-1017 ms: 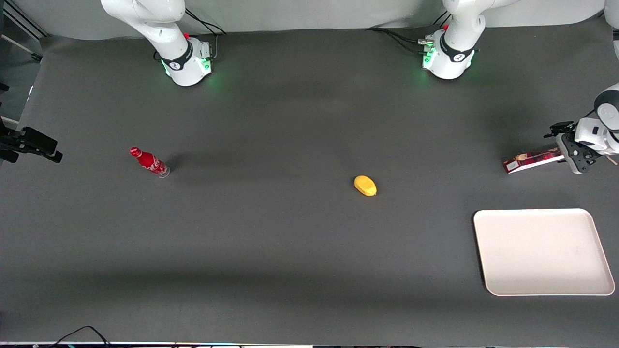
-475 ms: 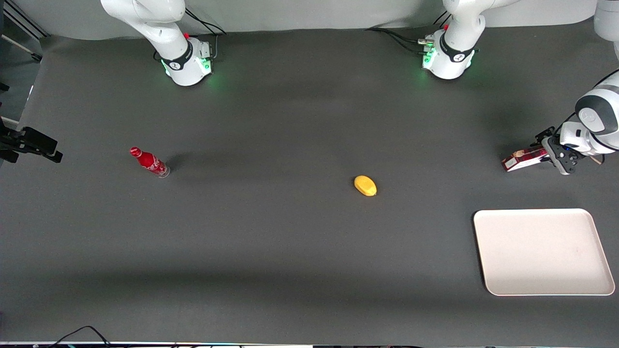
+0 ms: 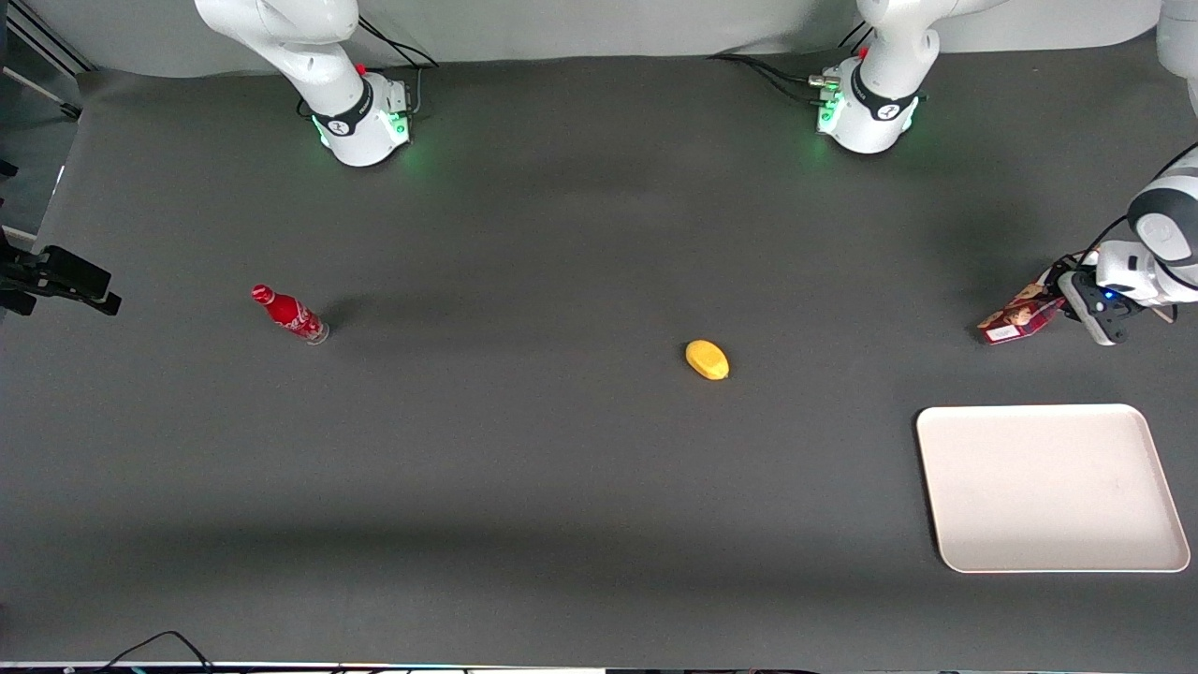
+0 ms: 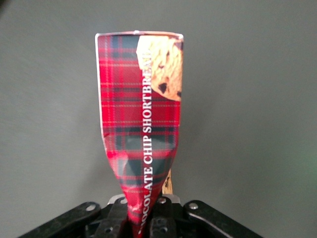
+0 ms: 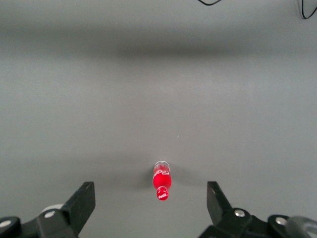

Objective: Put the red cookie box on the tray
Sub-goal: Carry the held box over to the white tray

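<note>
My left gripper (image 3: 1067,298) hangs above the table at the working arm's end, shut on one end of the red cookie box (image 3: 1018,317). In the left wrist view the tartan carton (image 4: 140,114) sticks out from the gripper (image 4: 143,218), its pinched end crushed narrow between the fingers, a cookie picture at the free end. The box tilts, its white-label end lowest. The cream-white tray (image 3: 1053,487) lies flat nearer the front camera than the box, with nothing on it.
A yellow lemon-like object (image 3: 707,359) lies near the table's middle. A small red bottle (image 3: 288,314) stands toward the parked arm's end, also seen as the red bottle (image 5: 162,181) in the right wrist view. Both arm bases sit farthest from the front camera.
The gripper has shut on the box, and the box shows shorter and more tilted, its free end swung slightly nearer the front camera. Tray, lemon and bottle stay put.
</note>
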